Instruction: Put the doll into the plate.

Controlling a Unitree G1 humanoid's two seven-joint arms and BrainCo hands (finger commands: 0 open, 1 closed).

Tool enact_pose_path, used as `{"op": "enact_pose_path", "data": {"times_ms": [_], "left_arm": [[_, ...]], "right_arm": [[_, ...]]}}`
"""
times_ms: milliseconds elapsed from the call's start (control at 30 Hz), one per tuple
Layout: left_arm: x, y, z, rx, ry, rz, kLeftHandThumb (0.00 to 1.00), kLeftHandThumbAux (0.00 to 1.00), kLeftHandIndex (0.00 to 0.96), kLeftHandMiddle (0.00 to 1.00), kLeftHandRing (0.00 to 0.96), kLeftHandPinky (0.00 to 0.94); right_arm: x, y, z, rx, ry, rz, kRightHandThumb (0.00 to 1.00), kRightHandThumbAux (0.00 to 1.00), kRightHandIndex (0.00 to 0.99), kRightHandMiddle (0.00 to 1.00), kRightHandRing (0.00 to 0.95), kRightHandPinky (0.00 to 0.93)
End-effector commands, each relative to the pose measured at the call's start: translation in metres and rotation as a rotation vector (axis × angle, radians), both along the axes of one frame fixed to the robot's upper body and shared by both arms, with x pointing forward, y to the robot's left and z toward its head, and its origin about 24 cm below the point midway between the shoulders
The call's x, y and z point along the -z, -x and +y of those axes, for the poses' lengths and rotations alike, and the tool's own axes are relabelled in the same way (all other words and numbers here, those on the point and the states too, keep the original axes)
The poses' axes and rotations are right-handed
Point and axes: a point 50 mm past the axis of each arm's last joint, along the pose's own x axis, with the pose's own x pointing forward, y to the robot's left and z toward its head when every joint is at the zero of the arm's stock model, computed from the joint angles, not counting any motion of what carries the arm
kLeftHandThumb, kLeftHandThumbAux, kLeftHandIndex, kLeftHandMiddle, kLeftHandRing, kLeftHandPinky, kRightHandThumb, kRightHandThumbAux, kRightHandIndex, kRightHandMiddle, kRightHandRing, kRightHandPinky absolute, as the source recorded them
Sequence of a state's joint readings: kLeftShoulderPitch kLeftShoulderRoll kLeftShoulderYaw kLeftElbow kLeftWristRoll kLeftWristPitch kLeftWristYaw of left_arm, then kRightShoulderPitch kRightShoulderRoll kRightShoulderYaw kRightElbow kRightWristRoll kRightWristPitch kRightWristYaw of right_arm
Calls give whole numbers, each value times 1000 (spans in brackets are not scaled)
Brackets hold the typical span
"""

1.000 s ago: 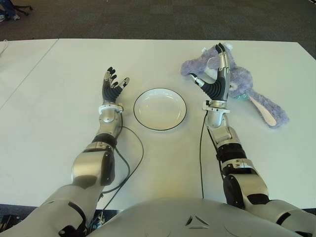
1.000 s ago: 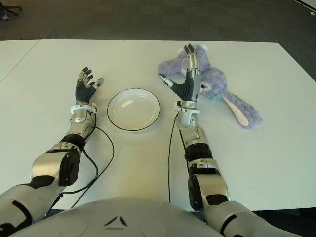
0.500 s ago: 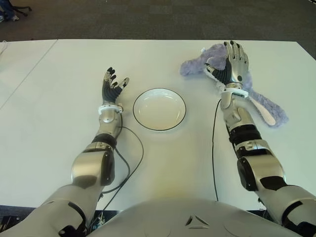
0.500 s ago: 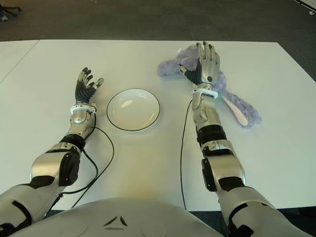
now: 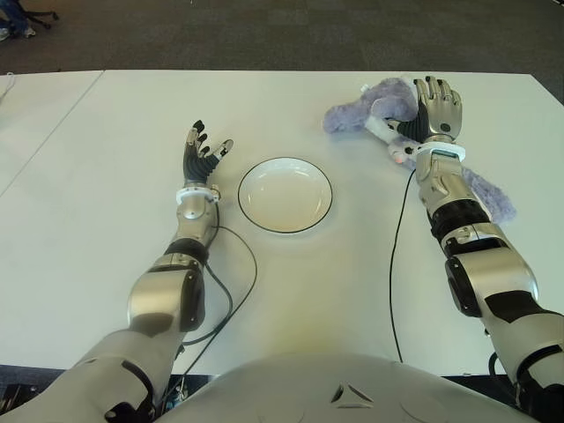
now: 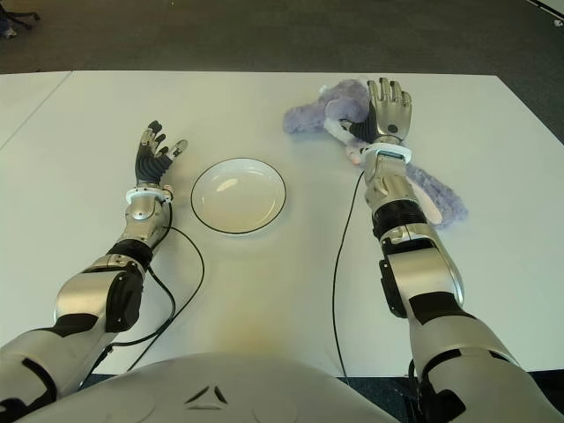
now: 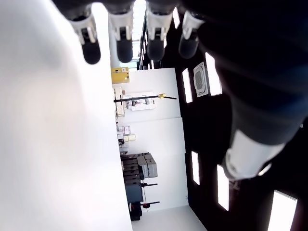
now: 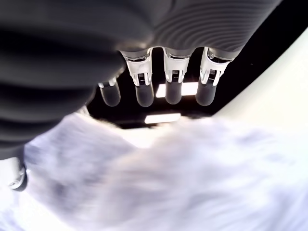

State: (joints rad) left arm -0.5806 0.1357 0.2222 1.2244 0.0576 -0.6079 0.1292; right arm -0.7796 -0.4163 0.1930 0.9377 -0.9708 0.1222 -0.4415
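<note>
Doll, purple plush w/ long ears, lies on the white worktop near the far right corner, well apart from the plate. Right robot hand is spread flat, palm down, over the doll's body; fingers extended, not closed on it. Contact w/ the plush can't be told. Plate sits empty mid-worktop. Left robot hand shows just left of the plate, palm facing sideways toward it, fingers loosely spread, holding nothing.

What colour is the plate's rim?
The white plate has a thin dark, black-looking rim line; it shows best in the left eye view.
</note>
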Motion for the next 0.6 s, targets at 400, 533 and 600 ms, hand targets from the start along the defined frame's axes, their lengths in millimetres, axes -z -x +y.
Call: {"op": "enact_pose_path", "data": {"times_ms": [400, 533, 600], "left_arm": [[90, 77, -9, 2, 82, 428, 0, 681, 2, 45, 53, 90], [90, 77, -9, -1, 82, 431, 0, 658, 12, 47, 54, 89], [90, 77, -9, -3, 83, 430, 0, 636, 22, 52, 58, 92]], "right_arm": [[-59, 6, -13, -42, 228, -33, 264, 409, 34, 0, 0, 0], [-60, 8, -13, -44, 235, -30, 279, 399, 40, 0, 0, 0], [-61, 8, -13, -45, 235, -28, 291, 393, 45, 0, 0, 0]]}}
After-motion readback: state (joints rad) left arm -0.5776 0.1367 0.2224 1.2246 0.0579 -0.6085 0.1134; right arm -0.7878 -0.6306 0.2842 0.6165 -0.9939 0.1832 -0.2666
